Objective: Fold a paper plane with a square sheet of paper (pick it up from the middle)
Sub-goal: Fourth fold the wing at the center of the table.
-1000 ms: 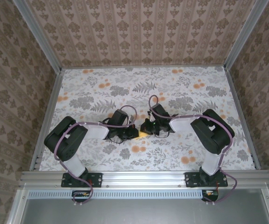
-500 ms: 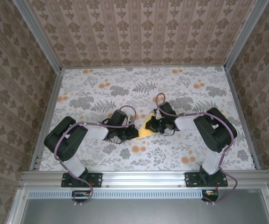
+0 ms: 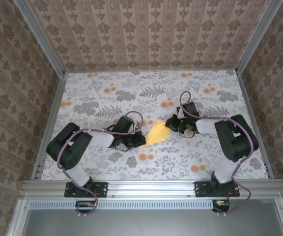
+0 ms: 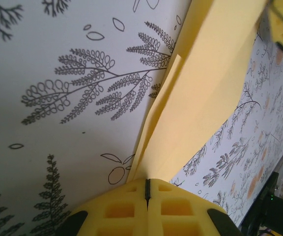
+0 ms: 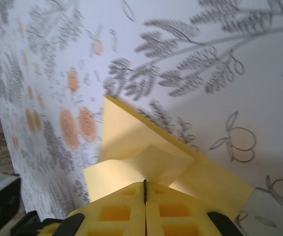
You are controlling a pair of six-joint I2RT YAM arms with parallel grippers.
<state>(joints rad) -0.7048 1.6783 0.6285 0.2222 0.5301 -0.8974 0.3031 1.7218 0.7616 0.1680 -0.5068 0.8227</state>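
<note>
Task looking roughly midway: the pale-yellow square sheet of paper (image 3: 157, 132) is no longer lying flat and square but is showing overlapping folded layers, one pointed corner and a long crease. It is not yet reading as a slim dart, so further folds and final shaping are likely remaining. It is sitting about mid-way across the floral-printed worktop (image 3: 107, 93), somewhat closer to the near edge than the far one, and is spanning the gap between the two grippers. Nearer side: left gripper (image 3: 140, 139) is pinching the sheet's end, yellow pads (image 4: 127, 209) pressed fully together on it. Farther side: right gripper (image 3: 171, 124) is sliding over and pressing down the folded layers, pads (image 5: 117, 211) meeting with no visible gap.
</note>
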